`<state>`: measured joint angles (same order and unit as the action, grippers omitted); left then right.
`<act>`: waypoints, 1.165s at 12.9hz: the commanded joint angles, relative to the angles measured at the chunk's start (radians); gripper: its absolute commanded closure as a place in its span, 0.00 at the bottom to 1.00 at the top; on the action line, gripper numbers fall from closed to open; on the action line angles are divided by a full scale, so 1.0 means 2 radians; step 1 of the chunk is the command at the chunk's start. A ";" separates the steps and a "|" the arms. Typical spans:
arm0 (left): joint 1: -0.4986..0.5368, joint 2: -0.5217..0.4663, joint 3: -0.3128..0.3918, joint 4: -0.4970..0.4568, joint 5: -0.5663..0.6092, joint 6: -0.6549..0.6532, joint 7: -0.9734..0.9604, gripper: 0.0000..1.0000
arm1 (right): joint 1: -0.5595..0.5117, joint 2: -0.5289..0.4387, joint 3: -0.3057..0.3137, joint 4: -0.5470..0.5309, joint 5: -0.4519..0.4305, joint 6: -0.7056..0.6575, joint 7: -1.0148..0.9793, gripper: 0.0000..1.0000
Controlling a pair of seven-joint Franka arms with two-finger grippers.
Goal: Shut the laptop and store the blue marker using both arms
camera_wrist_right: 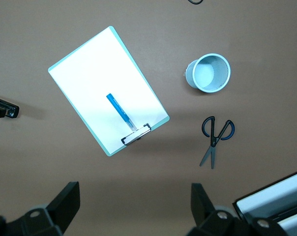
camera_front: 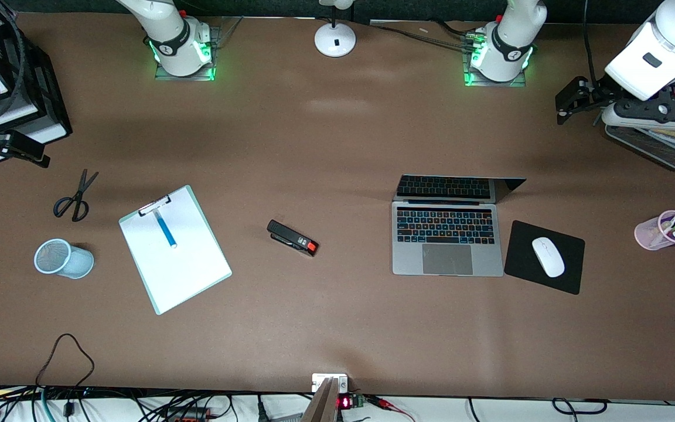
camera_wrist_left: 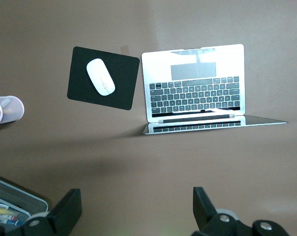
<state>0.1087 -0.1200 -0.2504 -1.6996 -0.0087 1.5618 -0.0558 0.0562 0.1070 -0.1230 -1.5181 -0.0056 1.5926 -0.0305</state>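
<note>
The silver-grey laptop (camera_front: 446,249) stands open on the table toward the left arm's end, its keyboard lit; it also shows in the left wrist view (camera_wrist_left: 195,88). The blue marker (camera_front: 165,228) lies on a white clipboard (camera_front: 182,269) toward the right arm's end, and shows in the right wrist view (camera_wrist_right: 120,112). My left gripper (camera_front: 567,102) is open and empty, up over the table edge by a wire tray, well apart from the laptop (camera_wrist_left: 137,206). My right gripper (camera_front: 31,153) (camera_wrist_right: 134,204) is open and empty, over the table near the scissors, apart from the marker.
A black mouse pad (camera_front: 572,275) with a white mouse (camera_front: 548,257) lies beside the laptop. A pink pen cup (camera_front: 662,230) and wire tray (camera_front: 660,143) stand at the left arm's end. A stapler (camera_front: 292,237), scissors (camera_front: 75,196), blue mesh cup (camera_front: 62,258) and lamp base (camera_front: 335,38) are also on the table.
</note>
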 commanded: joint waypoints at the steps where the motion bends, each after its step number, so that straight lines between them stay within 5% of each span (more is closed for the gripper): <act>1: 0.009 -0.016 -0.001 -0.015 -0.019 0.014 0.003 0.00 | -0.003 -0.005 -0.001 0.002 0.000 -0.006 -0.006 0.00; 8: 0.009 -0.006 -0.001 -0.008 -0.032 0.025 0.003 0.00 | -0.004 0.012 -0.002 0.001 0.007 -0.001 -0.002 0.00; 15: 0.009 -0.005 -0.002 -0.007 -0.032 0.025 0.003 0.00 | 0.025 0.091 0.002 0.004 0.006 0.035 -0.004 0.00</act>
<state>0.1161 -0.1219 -0.2501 -1.7025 -0.0569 1.5991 -0.0558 0.1022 0.2548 -0.1185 -1.5243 -0.0042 1.6353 -0.0324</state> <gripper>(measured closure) 0.000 0.000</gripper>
